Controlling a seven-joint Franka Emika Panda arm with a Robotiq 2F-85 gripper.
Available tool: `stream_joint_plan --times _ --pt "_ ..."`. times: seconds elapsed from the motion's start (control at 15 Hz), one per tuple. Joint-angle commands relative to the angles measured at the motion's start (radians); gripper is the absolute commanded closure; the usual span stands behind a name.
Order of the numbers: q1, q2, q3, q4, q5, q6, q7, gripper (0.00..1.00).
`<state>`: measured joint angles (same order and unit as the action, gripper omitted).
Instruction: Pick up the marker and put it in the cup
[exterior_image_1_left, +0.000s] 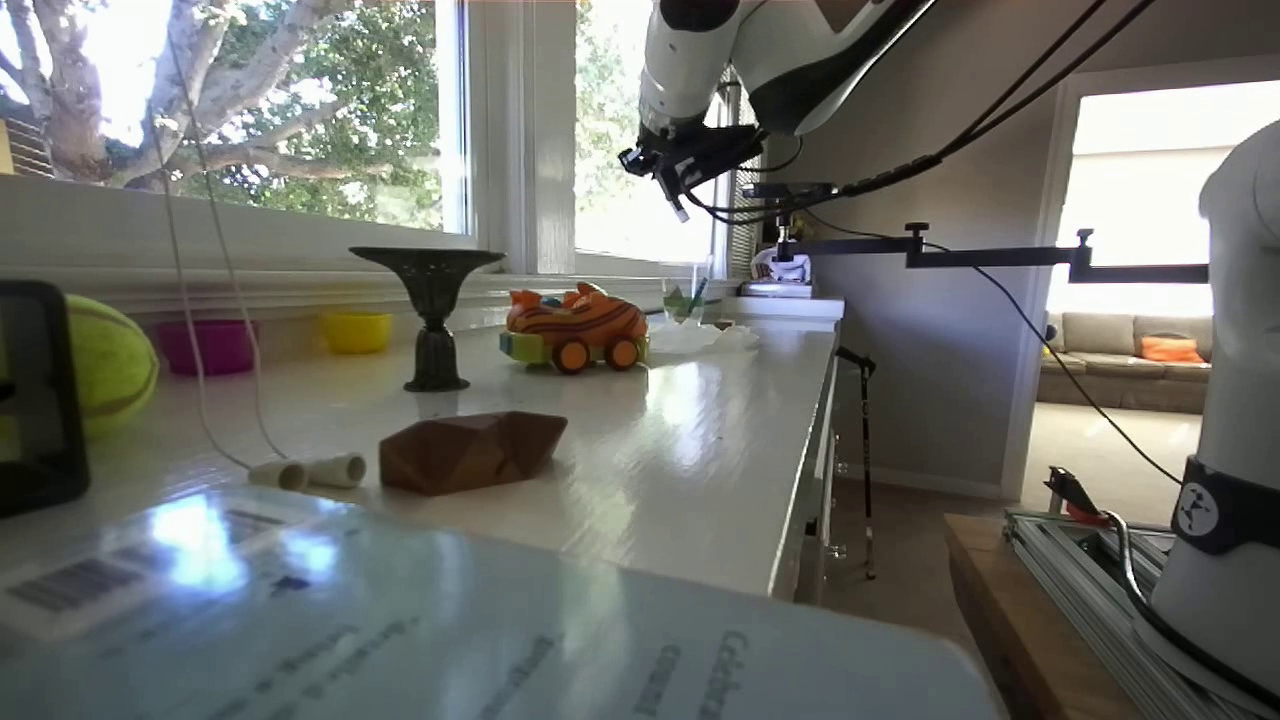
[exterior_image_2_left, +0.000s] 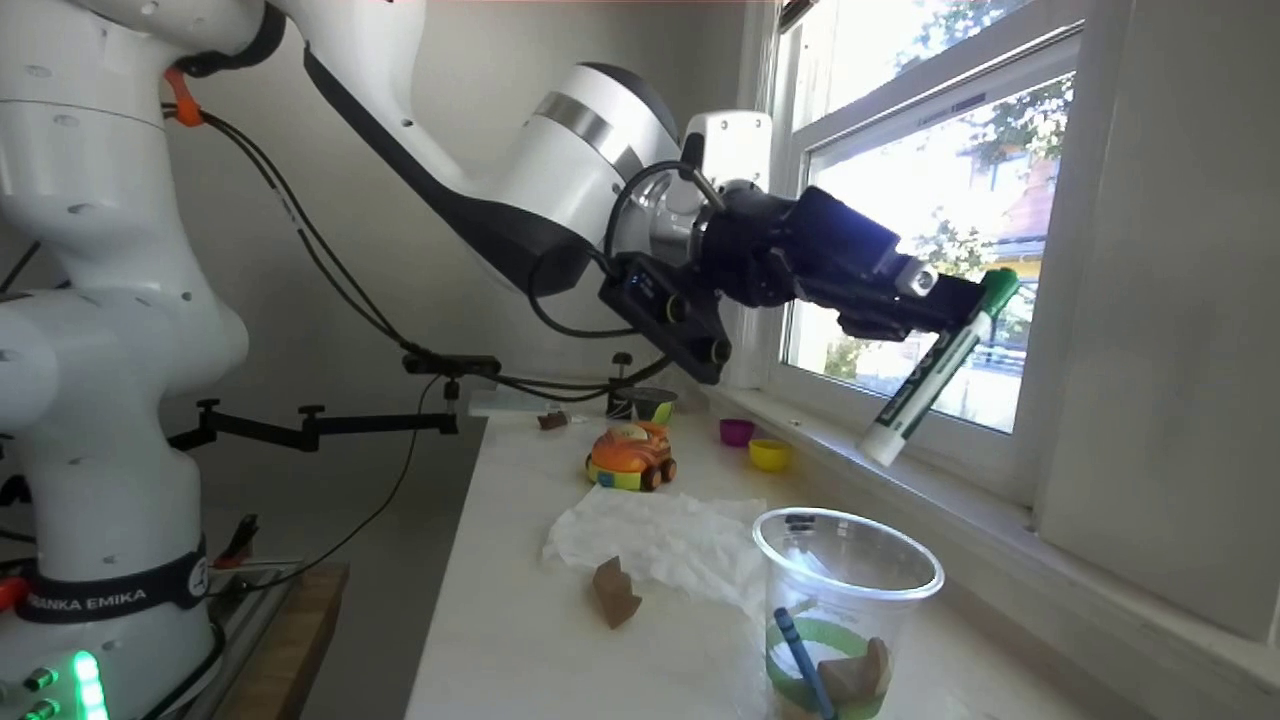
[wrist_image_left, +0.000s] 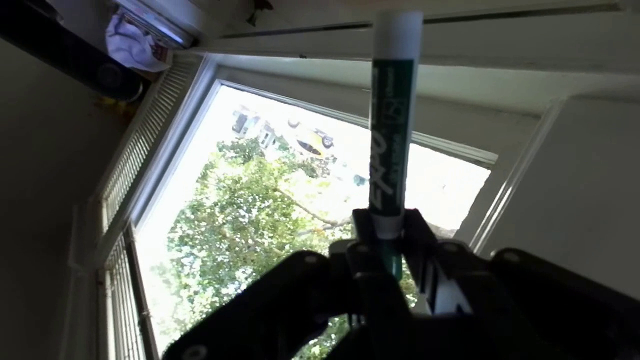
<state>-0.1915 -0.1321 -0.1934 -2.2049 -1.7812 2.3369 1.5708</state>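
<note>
My gripper (exterior_image_2_left: 962, 305) is shut on the marker (exterior_image_2_left: 928, 385), a green and white one with a green cap. It holds the marker near the cap, tilted, white end down, in the air. In the wrist view the marker (wrist_image_left: 392, 135) stands out from between the fingertips (wrist_image_left: 387, 225). In an exterior view the gripper (exterior_image_1_left: 672, 185) is high over the counter's far end. The clear plastic cup (exterior_image_2_left: 860, 594) stands upright below the marker, apart from it. A blue crayon (exterior_image_2_left: 803, 660) and a brown piece are in the cup. The cup also shows small (exterior_image_1_left: 690, 297).
White crumpled paper (exterior_image_2_left: 660, 535) and a brown piece (exterior_image_2_left: 613, 592) lie beside the cup. An orange toy car (exterior_image_1_left: 578, 330), a dark goblet (exterior_image_1_left: 433, 320), a brown faceted block (exterior_image_1_left: 470, 455), and purple (exterior_image_1_left: 208, 347) and yellow (exterior_image_1_left: 356, 333) bowls stand along the counter. The window wall borders it.
</note>
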Motion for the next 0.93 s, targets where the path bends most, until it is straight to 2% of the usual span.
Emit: stream_joint_plan --times 0.0,0.27,0.53,0.87 --pt "0.016 -0.114 0.003 -0.107 0.045 -0.077 0.084 0.95" --pt "0.015 -0.141 -0.018 -0.167 0.067 -0.089 0.135 0.95" --pt "0.009 -0.11 -0.043 -0.188 0.067 -0.07 0.193 0.95" --pt "0.019 -0.068 -0.045 -0.118 0.07 -0.049 0.259 0.95"
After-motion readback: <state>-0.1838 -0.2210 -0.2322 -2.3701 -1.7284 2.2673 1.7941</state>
